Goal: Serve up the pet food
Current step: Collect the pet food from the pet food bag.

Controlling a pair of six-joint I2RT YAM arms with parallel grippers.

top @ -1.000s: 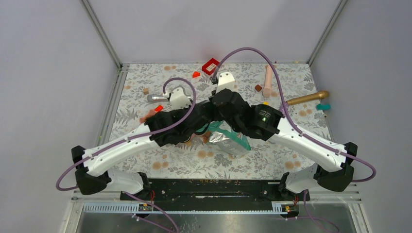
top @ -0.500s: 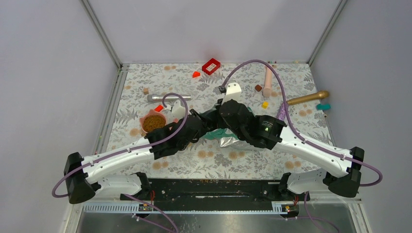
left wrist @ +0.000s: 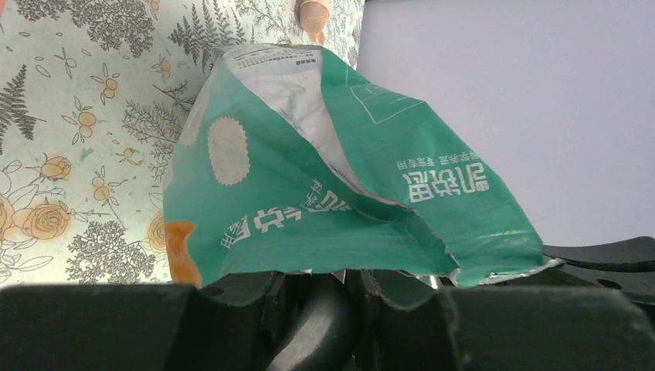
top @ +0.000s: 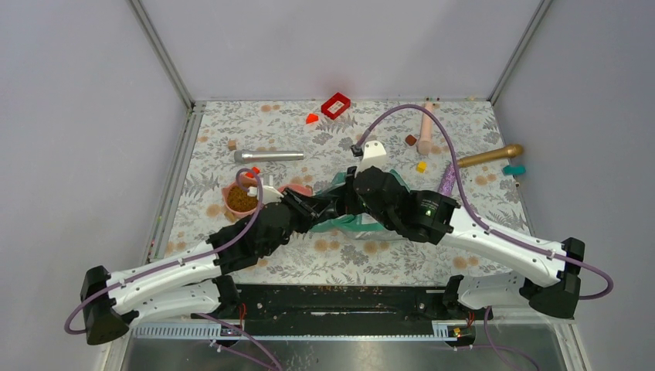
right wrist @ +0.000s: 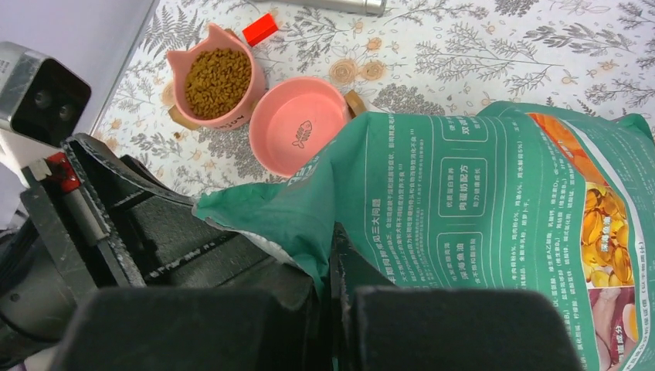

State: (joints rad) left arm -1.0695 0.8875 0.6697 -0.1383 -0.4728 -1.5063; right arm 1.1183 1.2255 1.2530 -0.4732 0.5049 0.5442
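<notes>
While pinching the pouch (right wrist: 494, 193) in left hand (left wrist: 328, 290) and right hand (right wrist: 330, 263): spill risk.
Could tear if pulled apart, scattering kibble (right wrist: 216, 77) short of the empty bowl (right wrist: 287, 116) ahead.

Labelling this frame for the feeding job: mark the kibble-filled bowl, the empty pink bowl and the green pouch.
kibble-filled bowl (right wrist: 225, 117), right wrist view, on its pink outer wall.
empty pink bowl (right wrist: 293, 116), right wrist view, on its bare inner floor.
green pouch (right wrist: 463, 201), right wrist view, on its printed panel.
</notes>
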